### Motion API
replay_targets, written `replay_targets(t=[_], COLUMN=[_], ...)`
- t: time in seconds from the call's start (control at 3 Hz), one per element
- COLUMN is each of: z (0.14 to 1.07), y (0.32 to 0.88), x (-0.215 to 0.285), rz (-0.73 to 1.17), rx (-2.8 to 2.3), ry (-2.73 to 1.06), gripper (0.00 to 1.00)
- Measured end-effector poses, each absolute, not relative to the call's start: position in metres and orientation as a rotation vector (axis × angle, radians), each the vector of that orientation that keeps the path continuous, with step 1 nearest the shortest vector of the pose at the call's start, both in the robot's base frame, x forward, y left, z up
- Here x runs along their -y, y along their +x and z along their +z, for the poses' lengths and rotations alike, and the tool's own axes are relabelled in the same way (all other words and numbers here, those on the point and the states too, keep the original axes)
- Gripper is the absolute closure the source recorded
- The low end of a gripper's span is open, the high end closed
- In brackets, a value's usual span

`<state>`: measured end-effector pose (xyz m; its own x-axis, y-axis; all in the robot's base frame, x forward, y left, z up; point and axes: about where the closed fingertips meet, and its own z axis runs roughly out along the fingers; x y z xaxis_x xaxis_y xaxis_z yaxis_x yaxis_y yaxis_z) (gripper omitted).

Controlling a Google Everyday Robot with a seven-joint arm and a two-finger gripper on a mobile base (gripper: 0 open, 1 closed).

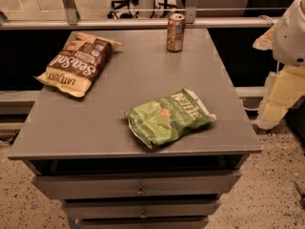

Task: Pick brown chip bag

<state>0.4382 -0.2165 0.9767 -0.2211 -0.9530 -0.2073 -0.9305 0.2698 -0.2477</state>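
The brown chip bag [78,62] lies flat at the far left of the grey cabinet top [119,123], with tan-yellow ends and white "Sea Salt" script. My arm stands off the right edge of the cabinet, and the gripper [279,97] hangs there beside the cabinet's right side, far from the brown bag. It holds nothing that I can see.
A green Kettle chip bag [169,117] lies near the front middle of the top. A brown drink can [175,32] stands upright at the far edge. Drawers [138,185] run below the top. A railing [143,22] runs behind the cabinet.
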Motion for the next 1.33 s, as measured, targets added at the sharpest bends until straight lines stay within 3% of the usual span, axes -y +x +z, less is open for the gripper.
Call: replay_targets(t=[0.67, 1.33], z=[0.977, 0.99], y=[0.454, 0.518], x=[0.195, 0.065], rz=[-0.093, -0.045], rx=[-2.112, -1.562], ry=[-1.774, -1.979], gripper=[0.0, 0.0])
